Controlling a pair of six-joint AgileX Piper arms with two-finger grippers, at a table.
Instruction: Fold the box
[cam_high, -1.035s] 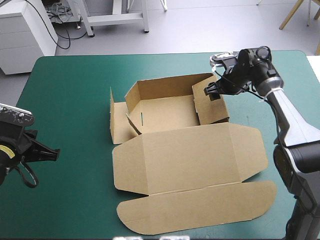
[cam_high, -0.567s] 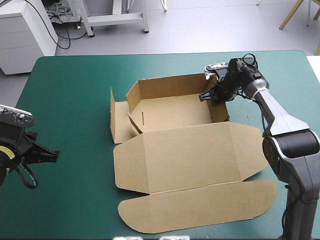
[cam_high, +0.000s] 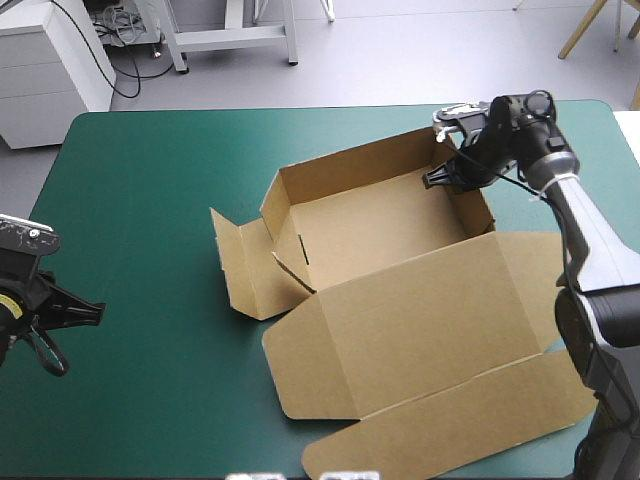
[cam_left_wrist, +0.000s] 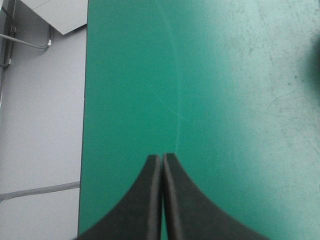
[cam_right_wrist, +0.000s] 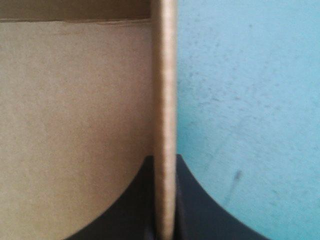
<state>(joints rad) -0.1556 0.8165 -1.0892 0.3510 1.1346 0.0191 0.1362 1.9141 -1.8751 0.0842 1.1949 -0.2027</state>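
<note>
Upper right, the right gripper pinches the box's right wall, black fingers all but closed on the board; the box, a brown open tray with its lid flat toward the lower right, sits centre-right on the teal-green cover. The left gripper, fingers pressed together, empty, hangs lower left.

text: none legible | labels, brands: none | numbers, signs: none
</note>
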